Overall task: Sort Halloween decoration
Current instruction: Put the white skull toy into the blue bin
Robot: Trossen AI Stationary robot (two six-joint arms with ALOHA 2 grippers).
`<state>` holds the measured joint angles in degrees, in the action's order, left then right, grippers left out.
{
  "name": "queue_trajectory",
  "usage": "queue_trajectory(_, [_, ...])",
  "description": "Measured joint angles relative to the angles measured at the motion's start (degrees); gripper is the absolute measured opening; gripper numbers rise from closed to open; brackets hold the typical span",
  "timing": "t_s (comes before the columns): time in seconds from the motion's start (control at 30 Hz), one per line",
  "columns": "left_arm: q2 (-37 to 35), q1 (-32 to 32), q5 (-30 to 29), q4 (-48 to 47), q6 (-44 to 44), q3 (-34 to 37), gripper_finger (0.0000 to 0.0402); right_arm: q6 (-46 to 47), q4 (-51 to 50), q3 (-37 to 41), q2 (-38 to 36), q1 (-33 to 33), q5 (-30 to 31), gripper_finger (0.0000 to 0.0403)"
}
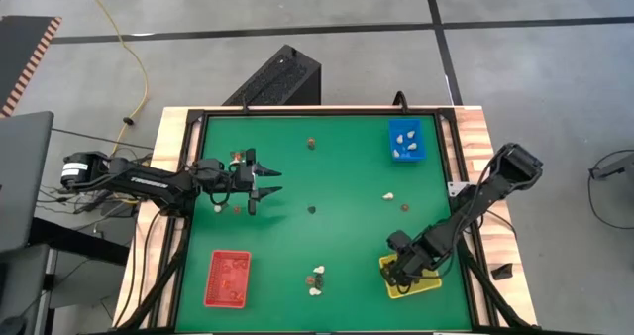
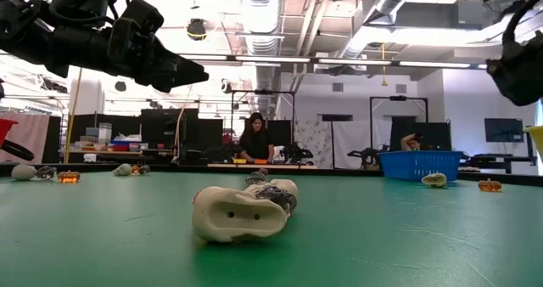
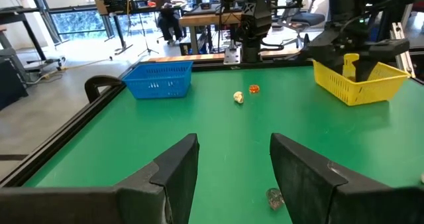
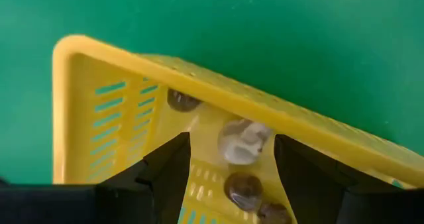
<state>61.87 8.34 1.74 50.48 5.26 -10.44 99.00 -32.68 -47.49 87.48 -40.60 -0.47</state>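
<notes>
Many trinkets point(image 1: 317, 275) scattered on mat, some in yellow tray point(image 4: 99, 98). Right gripper point(image 4: 228, 174) spread above it, empty; left gripper point(image 3: 232, 164) spread. We judge trinkets light, hard; pinch across middle.

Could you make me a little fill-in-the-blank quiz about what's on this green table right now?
1. The right gripper hangs with its fingers open over the ____ tray.
2. The blue tray holds only ____-coloured trinkets.
3. The left gripper is open and holds ____.
4. The red tray sits on the same side of the table as the ____ arm.

Missing words: yellow; whitish-cream; nothing; left
</notes>
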Motion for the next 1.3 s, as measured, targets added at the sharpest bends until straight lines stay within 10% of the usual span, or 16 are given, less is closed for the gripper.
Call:
queue_trajectory(0.27, [0.0,0.0,0.0,0.0,0.0,0.0,0.0178,0.1,-2.0,0.0,0.0,0.3,0.6,0.0239])
queue_trajectory(1.0, [0.0,0.0,0.1,0.0,0.0,0.0,0.0178,-7.6,-2.0,-4.4,-0.2,1.0,0.5,0.0049])
queue_trajectory(1.3, [0.0,0.0,0.1,0.0,0.0,0.0,0.0178,-13.4,-18.3,-15.0,-0.2,1.4,2.0,0.0022])
